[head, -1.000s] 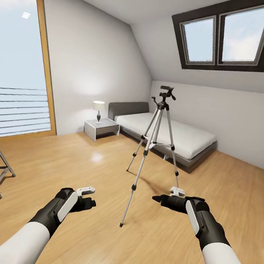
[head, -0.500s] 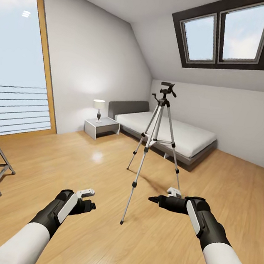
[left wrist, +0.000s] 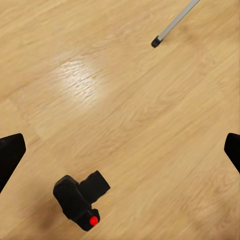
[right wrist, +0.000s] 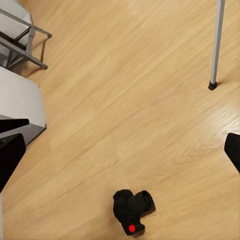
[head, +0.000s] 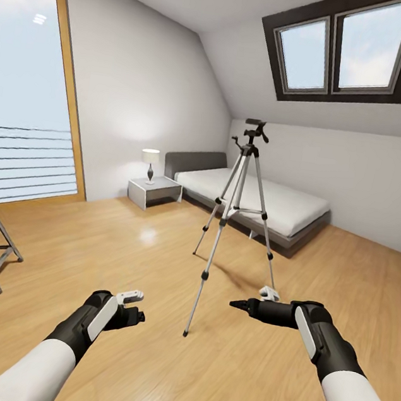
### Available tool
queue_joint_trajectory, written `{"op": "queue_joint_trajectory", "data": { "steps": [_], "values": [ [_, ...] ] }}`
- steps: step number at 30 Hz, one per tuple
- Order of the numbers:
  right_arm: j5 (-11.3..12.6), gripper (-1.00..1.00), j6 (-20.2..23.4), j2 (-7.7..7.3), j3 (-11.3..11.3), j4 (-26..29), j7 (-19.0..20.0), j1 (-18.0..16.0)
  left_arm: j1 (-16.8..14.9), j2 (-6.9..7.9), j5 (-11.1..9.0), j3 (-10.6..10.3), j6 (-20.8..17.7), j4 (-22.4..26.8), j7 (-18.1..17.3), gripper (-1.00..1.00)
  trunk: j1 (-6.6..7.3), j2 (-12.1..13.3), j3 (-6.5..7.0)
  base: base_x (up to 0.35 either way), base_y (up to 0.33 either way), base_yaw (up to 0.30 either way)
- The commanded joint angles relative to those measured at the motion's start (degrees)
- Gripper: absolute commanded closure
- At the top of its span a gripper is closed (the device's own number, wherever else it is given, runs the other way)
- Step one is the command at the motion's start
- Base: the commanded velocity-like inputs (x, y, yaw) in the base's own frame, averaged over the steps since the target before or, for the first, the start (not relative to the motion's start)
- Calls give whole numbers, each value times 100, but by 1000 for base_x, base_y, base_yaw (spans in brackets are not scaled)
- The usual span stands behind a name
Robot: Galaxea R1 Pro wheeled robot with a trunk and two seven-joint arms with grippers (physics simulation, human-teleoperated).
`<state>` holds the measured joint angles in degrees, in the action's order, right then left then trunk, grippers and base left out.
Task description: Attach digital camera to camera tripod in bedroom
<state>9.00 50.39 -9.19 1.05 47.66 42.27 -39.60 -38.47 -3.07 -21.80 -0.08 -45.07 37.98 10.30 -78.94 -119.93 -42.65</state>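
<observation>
Left pincer (head: 129, 305), jaws spread wide and empty, is hovering above the digital camera (left wrist: 80, 199) lying on the floor (left wrist: 150, 115), nearer than the right pincer (head: 256, 301).

Both arms reach forward, low and apart, white forearms running into black wrists. The left gripper (head: 133, 306) points ahead and slightly inward, fingers spread wide. The right gripper (head: 251, 300) points leftward, its fingers also parted.
</observation>
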Motion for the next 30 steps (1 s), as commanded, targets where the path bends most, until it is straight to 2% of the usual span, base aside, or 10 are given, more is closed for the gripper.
{"op": "queue_joint_trajectory", "data": {
  "steps": [1, 15, 19, 23, 24, 25, 27, 30],
  "values": [
    [28, -100, 36, -3, 6, 1, 3, -4, -2, -3, -61, -1, -19, 11, 51, -100, -22, -44, -25, 0, 0, 0],
    [28, -100, 56, -13, -4, -2, 18, -4, -2, 4, -63, 16, -19, 4, 43, -100, -329, -606, -276, 0, 0, 0],
    [30, -100, 58, -13, -2, -2, 18, -4, -2, 32, -112, 21, -24, 9, -65, -100, -417, -766, -348, 0, 0, 0],
    [31, -100, 58, -13, 0, -2, 18, -4, -2, 202, -490, 21, -22, 1, -661, -100, -505, -927, -420, 0, 0, 0],
    [31, -100, 58, -13, 0, -2, 18, -4, -2, 323, -709, 16, -19, -13, -1053, -100, -527, -967, -437, 0, 0, 0],
    [32, -100, 58, -13, 0, -2, 18, -4, -2, 611, -1080, 2, -14, -41, -1870, -100, -549, -1007, -455, 0, 0, 0],
    [32, -100, 58, -13, 0, -2, 18, -4, -2, 798, -1235, -4, -14, -84, -2378, -100, -593, -1087, -491, 0, 0, 0],
    [32, -100, 58, -13, 0, -2, 18, -4, -2, 938, -1336, -7, -14, -181, -2823, -100, -659, -1208, -545, 0, 0, 0]
  ]
}}
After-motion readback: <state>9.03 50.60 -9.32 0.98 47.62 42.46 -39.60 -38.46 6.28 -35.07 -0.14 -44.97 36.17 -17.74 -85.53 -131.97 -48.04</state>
